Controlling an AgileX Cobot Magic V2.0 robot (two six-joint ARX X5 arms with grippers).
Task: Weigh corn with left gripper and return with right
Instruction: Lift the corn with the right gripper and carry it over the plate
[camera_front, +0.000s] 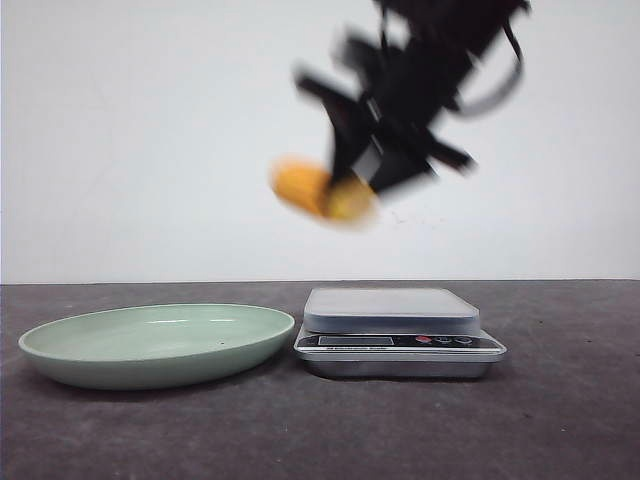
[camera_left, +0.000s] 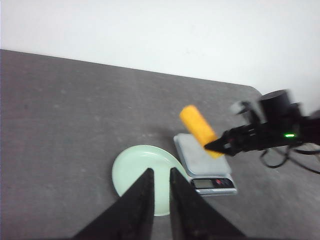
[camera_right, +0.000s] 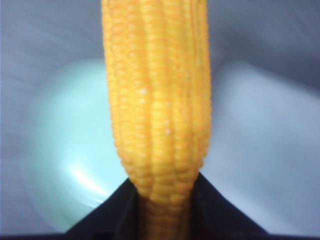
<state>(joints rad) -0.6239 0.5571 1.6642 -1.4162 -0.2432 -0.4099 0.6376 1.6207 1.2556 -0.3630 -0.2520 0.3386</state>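
One table (camera_front: 560, 420), one plate (camera_front: 60, 352), one scale (camera_front: 390, 312), one corn (camera_front: 320, 192): front view has the corn blurred in mid-air above the gap between plate and scale, pinched in the right gripper (camera_front: 355, 185). Only the left wrist view catches the left gripper (camera_left: 160, 182), high above the plate, jaws nearly together on nothing. The right wrist view alone shows kernel rows, black fingers (camera_right: 110, 215) clamped on one end.

Corn (camera_front: 322, 192) motion-blurred; its near end sticking out past right fingers (camera_right: 107, 215).
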